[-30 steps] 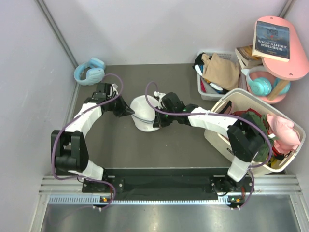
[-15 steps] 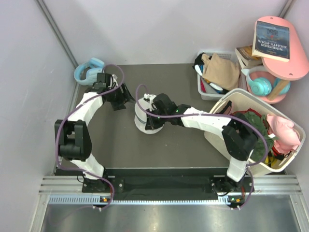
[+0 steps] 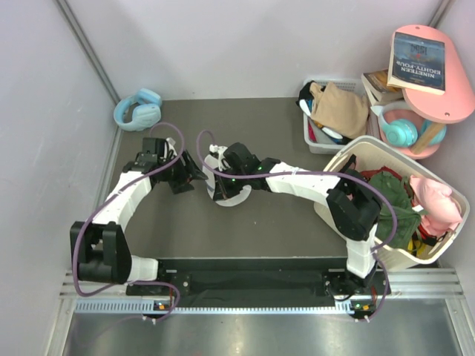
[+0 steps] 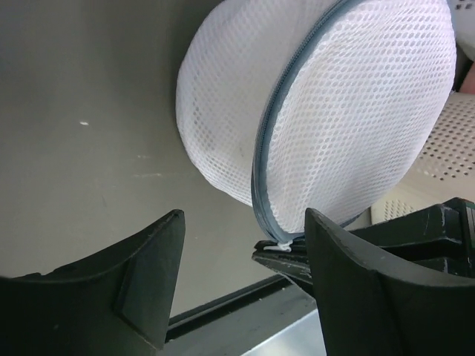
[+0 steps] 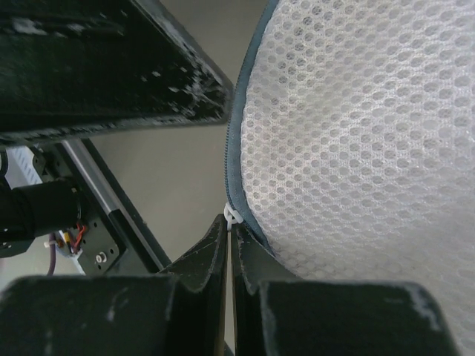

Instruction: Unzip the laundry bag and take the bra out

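1. No sign of the bra, the mesh is too dense to see through. From the top view the bag (image 3: 234,196) is half buried under the right arm's wrist, so only a white crescent shows.
2. The bag is standing on its edge on the table (image 4: 89,111), mid-table between the two grippers, with the grey zip (image 4: 286,111) running over the top.
3. The right gripper (image 5: 230,230) is reaching in from the right, clamped tight on the little white zip pull (image 5: 231,216) at the bag's bottom rim.
4. The left gripper (image 4: 241,222) is spread wide and gripping nothing, just beside the bag and pointing at it.
5. Compared with half a second ago, the left gripper has swung back in next to the bag. The bag has also turned more edge-on and shifted a bit left.
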You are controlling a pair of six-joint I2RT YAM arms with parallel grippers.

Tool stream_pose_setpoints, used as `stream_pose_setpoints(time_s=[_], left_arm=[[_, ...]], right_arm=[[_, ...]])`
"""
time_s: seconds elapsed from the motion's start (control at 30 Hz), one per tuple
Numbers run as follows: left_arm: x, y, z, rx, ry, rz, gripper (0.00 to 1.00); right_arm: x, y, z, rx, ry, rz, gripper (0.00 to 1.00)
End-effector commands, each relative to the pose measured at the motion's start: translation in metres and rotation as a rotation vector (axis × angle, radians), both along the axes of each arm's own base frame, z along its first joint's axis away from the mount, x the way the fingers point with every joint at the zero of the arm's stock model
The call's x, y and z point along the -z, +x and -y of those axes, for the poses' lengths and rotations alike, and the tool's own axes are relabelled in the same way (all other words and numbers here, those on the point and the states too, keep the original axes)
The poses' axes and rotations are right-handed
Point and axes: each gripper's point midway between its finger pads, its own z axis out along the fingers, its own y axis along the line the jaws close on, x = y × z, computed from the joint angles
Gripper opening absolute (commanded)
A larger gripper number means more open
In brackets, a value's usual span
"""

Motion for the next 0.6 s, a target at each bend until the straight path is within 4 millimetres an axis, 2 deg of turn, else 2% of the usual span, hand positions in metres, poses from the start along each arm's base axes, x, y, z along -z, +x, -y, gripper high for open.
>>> stream_pose_setpoints(time_s=[0.0, 0.1, 0.17, 0.47, 0.5, 0.57], left_arm=[[-0.016, 0.012, 0.017, -0.004, -0.128, 0.071, 0.69], [-0.005, 0.008, 0.021, 0.012, -0.151, 0.026, 0.61], [-0.002, 0.006, 0.025, 0.014, -0.179, 0.011, 0.49], [0.009, 0.014, 0.033, 0.001, -0.241, -0.008, 0.21], [0.011, 0.014, 0.033, 0.001, -0.245, -0.012, 0.17], [0.012, 0.014, 0.032, -0.001, -0.242, -0.015, 0.01]], right_arm=[[-0.018, -0.005, -0.016, -0.044, 0.039, 0.021, 0.00], [-0.020, -0.005, -0.015, -0.041, 0.042, 0.026, 0.00], [-0.019, -0.006, -0.015, -0.043, 0.039, 0.024, 0.00], [-0.020, -0.006, -0.012, -0.032, 0.037, 0.027, 0.00], [-0.019, -0.007, -0.012, -0.031, 0.036, 0.025, 0.00], [-0.020, -0.007, -0.011, -0.030, 0.036, 0.027, 0.00]])
